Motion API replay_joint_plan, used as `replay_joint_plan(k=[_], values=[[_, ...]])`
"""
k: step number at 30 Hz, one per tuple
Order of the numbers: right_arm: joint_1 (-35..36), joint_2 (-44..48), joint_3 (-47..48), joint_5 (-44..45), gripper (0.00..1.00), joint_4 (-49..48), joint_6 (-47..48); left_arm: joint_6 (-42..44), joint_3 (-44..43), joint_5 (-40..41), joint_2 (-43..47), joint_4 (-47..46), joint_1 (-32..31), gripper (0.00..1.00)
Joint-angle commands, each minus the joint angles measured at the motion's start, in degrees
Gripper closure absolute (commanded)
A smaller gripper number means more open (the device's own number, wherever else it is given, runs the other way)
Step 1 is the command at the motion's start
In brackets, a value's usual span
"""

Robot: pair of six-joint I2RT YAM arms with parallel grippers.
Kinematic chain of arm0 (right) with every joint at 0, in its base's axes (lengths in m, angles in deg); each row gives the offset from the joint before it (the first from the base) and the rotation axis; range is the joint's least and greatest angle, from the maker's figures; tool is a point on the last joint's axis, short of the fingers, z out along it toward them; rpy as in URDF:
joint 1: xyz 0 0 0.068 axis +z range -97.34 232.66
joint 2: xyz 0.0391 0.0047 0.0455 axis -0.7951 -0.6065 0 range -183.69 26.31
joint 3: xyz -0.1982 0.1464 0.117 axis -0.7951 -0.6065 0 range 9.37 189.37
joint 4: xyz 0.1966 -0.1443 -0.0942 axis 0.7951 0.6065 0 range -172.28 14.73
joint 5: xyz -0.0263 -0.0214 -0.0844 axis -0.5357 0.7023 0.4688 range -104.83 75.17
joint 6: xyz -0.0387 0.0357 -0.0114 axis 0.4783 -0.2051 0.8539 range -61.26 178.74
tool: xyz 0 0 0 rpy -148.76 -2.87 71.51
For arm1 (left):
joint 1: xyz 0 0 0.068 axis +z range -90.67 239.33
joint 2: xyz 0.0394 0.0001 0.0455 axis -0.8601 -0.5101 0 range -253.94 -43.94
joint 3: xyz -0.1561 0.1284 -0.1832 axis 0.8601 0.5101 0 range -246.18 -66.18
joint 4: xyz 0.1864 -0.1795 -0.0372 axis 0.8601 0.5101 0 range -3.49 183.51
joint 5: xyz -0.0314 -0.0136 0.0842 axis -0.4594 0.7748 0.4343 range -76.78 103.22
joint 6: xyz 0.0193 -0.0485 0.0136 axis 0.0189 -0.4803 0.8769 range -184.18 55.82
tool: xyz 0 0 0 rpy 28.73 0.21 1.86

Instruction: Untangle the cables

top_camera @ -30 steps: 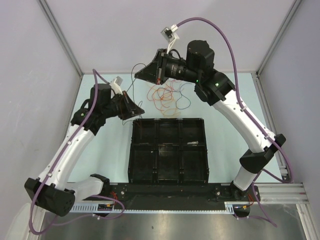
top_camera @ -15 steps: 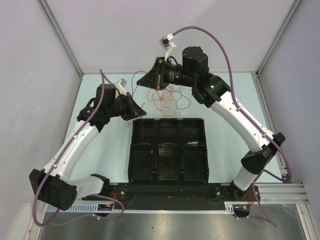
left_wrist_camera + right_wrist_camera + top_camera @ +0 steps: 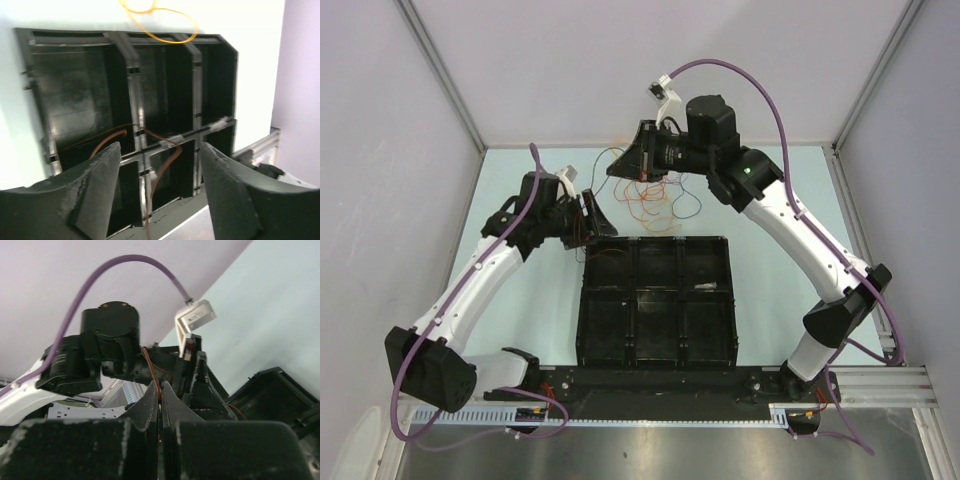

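Observation:
The cables [image 3: 655, 203] lie as a loose tangle of orange, red and dark loops on the pale table behind the black tray [image 3: 657, 240]. My right gripper [image 3: 616, 167] hovers over the tangle's left side. In the right wrist view it [image 3: 160, 390] is shut on a thin brown-orange cable [image 3: 150, 365] that rises from between the jaws. My left gripper [image 3: 598, 224] is at the tray's back-left corner, open. In the left wrist view its fingers [image 3: 97, 190] stand wide apart over the tray [image 3: 70, 36]. A brown-orange cable [image 3: 107, 140] droops across the compartments and runs down between the fingers. An orange loop [image 3: 165, 12] lies beyond the tray.
The tray is split into several compartments and fills the table's middle. Grey walls close in the left, back and right sides. A metal rail [image 3: 880, 385] runs along the near edge by the arm bases. Thick purple hoses [image 3: 760, 70] arch above the arms.
My left gripper has opened, letting go of the cable, and has moved down at the tray's corner. The right gripper stayed shut and drifted slightly right.

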Motion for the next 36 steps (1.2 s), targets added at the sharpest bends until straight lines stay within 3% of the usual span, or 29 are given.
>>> replay_joint_plan(k=[1,11,26,36], values=[[-0.49,2.79,-2.0,1.46,1.0,2.94,1.78,2.26,-3.23,4.95,-0.27,3.15,-0.27,0.28],[-1.11,0.78,-2.89,6.3,1.0,8.3,1.87,3.14,-7.1,15.59,-1.59,10.89,-0.18,0.27],[-0.85,-4.05,-1.74,16.58,1.0,18.59,5.12,4.46,-5.17,15.94,-2.3,10.8,-0.18,0.33],[-0.41,-6.69,-0.43,20.97,1.0,22.53,7.14,7.44,-6.31,29.56,-7.04,13.96,-0.27,0.29]])
